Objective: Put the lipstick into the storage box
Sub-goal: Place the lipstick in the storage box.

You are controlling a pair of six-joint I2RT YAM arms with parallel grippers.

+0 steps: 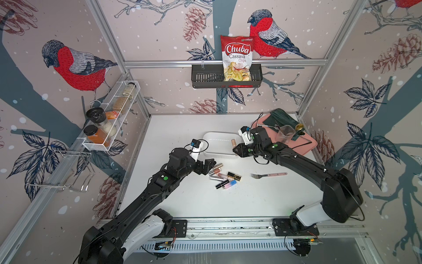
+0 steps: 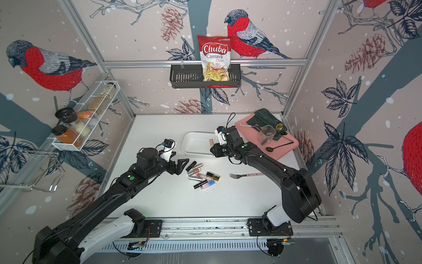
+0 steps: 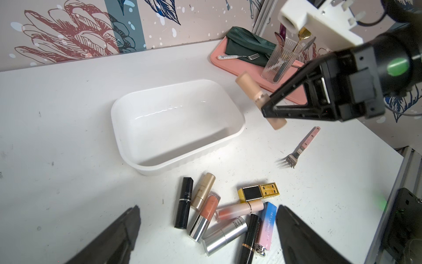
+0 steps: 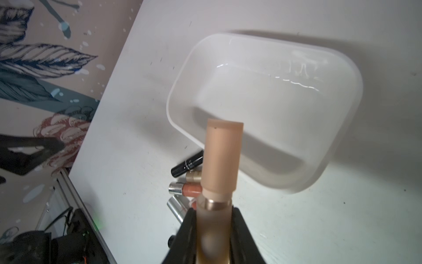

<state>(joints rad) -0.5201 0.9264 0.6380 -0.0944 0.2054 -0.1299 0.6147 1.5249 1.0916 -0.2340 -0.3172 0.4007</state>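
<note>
The right gripper (image 1: 236,148) is clamped on a beige lipstick tube (image 1: 233,143), holding it in the air above the right end of the white storage box (image 1: 214,139) toward the bench's (image 1: 182,201) rear edge, while the left gripper (image 2: 182,165) gapes wide beside the loose lipstick pile (image 1: 225,177) just in front of that box.

Lab cell; aluminium frame (image 1: 159,63), bird wallpaper (image 1: 159,34)

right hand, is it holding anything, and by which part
The right hand is shut on a beige lipstick, gripping its frosted body below the metal band; the cap end sticks out free. The left hand is open, holding nothing.
</note>
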